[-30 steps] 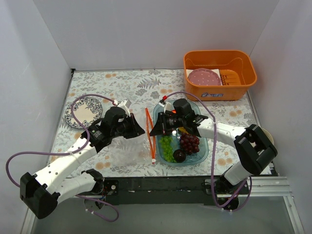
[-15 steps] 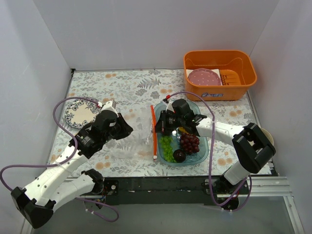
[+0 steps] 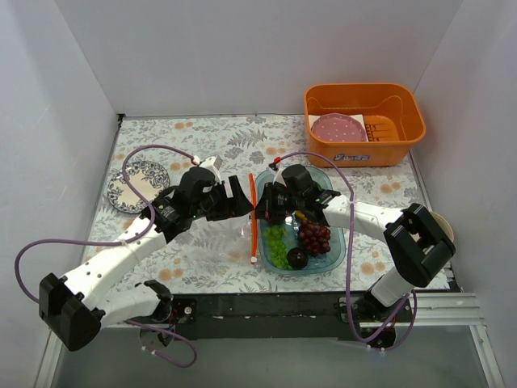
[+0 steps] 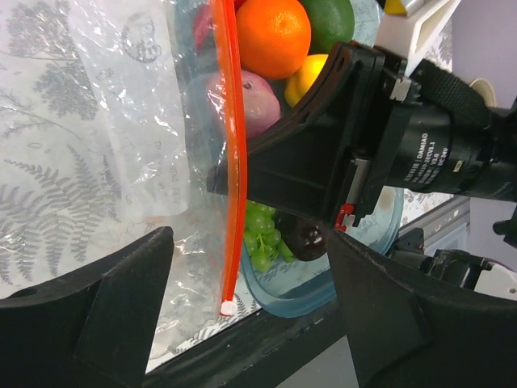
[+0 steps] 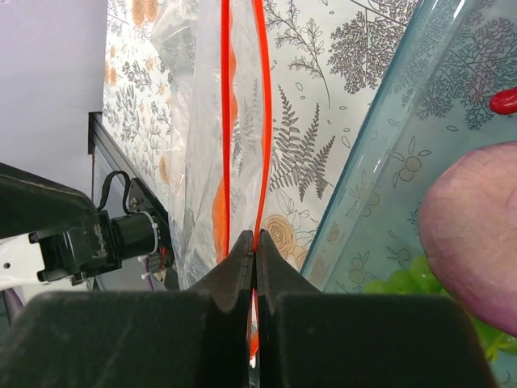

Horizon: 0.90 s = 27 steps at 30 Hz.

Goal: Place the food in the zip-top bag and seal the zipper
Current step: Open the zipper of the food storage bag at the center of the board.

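- My right hand point(image 3: 262, 207) is pressed together, pinching the zipper point(image 3: 254, 222). In the wrist view the red-orange strip point(image 5: 265, 121) runs straight into my closed fingertips point(image 5: 242, 267).
- My left hand point(image 3: 231, 199) is spread wide and grips nothing. Its two fingers point(image 4: 105, 315) stand either side of the strip's white end.
- The zipper runs 12 to 6 o'clock mid-worktop point(image 3: 202, 137), just at the 9 o'clock edge of the blue tray point(image 3: 340, 250).
- The zip-top bag point(image 3: 220, 241) spreads crinkled and flat toward 9 o'clock from that strip, under my left hand.
- The food sits in the tray, none in the bag: green grapes point(image 3: 277, 242), dark purple grapes point(image 3: 314, 236) and the plum point(image 3: 297, 258) at its 6 o'clock end.
- My left wrist view catches the orange point(image 4: 273, 36), lime point(image 4: 327, 18), yellow pepper point(image 4: 303, 77) and purple onion point(image 4: 246, 93) behind the plastic.
- The orange basket point(image 3: 363, 109) with the pink dotted disc point(image 3: 339, 128) sits at 1 o'clock, and the patterned plate point(image 3: 137, 184) at 9 o'clock.
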Motion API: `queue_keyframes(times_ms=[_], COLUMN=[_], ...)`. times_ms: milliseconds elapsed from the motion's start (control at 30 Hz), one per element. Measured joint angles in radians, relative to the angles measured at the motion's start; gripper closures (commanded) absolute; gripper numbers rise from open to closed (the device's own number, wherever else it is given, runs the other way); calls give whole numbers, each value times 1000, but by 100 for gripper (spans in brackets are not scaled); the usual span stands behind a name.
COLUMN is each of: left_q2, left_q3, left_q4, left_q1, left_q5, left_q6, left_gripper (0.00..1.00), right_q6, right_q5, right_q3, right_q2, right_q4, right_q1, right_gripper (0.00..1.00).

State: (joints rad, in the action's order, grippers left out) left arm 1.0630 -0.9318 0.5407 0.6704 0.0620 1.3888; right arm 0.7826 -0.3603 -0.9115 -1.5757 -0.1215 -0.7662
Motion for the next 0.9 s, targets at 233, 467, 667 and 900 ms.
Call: queue_keyframes(times_ms=[233,467,667,900], left_q2=[45,49,121,132], left_q3=[0,5,8,10], left_q4=[13,50,74,90], left_q1=[83,273,361,366], left_q5=[-76,-245,-381,-505], left_q6=[-21,-5,11,25], left_gripper=[23,24,33,38], right_q6=[4,8,16,16], right_q5=[19,22,22,21], right_q3=[0,-42,-66,-67], right_q2=[0,0,0,0], right_q4=[2,47,56,77], right_q1=[0,0,0,0], right_gripper=[99,99,99,99])
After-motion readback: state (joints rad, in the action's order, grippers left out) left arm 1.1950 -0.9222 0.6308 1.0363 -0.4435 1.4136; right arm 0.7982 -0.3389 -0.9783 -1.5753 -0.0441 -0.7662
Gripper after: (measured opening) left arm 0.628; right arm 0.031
